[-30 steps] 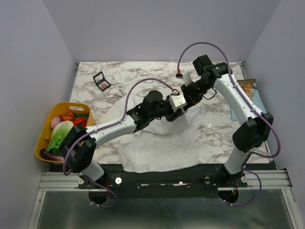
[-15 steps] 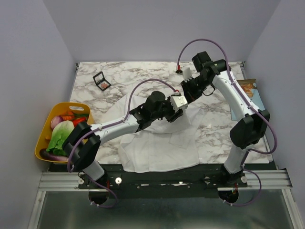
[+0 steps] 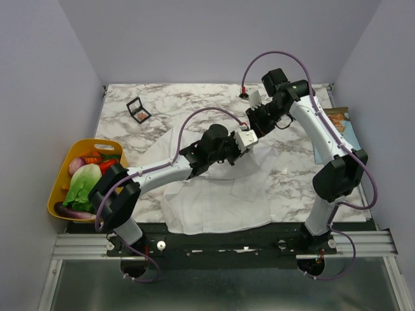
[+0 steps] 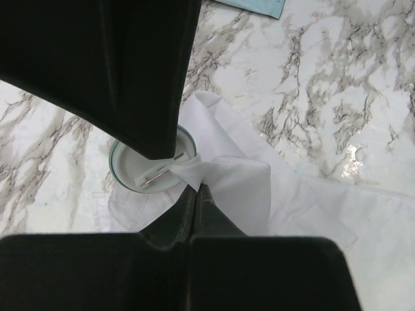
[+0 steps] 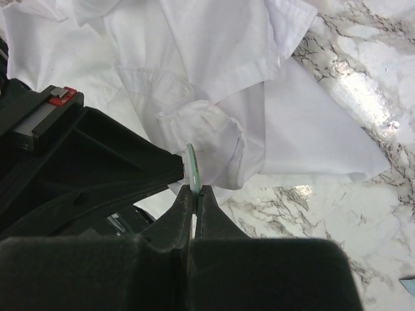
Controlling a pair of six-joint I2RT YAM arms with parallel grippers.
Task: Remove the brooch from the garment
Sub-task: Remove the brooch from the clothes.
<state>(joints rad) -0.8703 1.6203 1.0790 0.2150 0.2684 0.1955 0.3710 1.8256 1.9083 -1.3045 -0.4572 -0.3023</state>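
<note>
- One basket (image 3: pixel 107 144) and one palette (image 3: pixel 138 109) are placed left of the garment (image 3: pixel 220 201).
- One brooch (image 4: pixel 152 172), at the garment's far edge, is clamped by the right tool (image 5: pixel 194 193).
- The garment's fabric beside it is pinched in the left tool (image 4: pixel 198 189).

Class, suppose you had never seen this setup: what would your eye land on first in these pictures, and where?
First, the two arms meeting over the white garment spread on the marble table. There the right gripper pinches the rim of the green-edged brooch, while the left gripper is shut on fabric beside it. At far left, a yellow basket of vegetables adds bright colour.
</note>
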